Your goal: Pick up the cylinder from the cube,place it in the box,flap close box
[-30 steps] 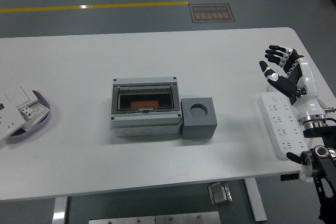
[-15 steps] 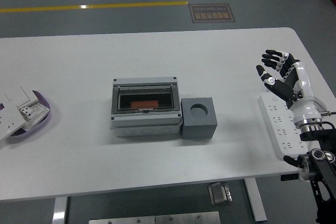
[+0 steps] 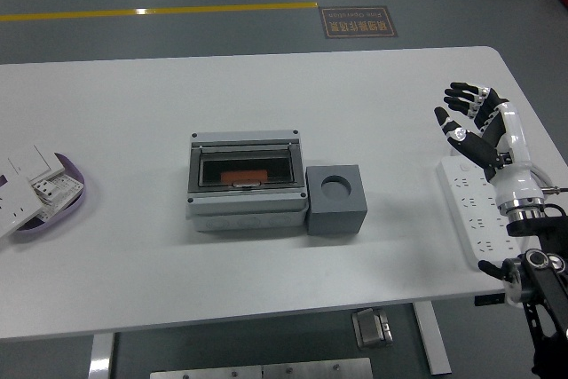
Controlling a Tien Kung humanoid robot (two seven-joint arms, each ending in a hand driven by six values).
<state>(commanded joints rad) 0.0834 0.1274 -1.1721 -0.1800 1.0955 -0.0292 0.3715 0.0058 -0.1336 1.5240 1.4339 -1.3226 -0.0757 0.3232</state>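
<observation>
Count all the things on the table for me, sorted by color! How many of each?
Grey: 2, the box and the cube.
White: 1, the power strip; some white switch plates too, too piled to count.
Purple: 1, the tray holding those plates.
Total: 4, plus the plates. The right hand hovers, open.

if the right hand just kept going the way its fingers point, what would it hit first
Probably nothing. The right hand points up and left, over bare table, passing beyond the cube and box. Depth is unclear.
</observation>
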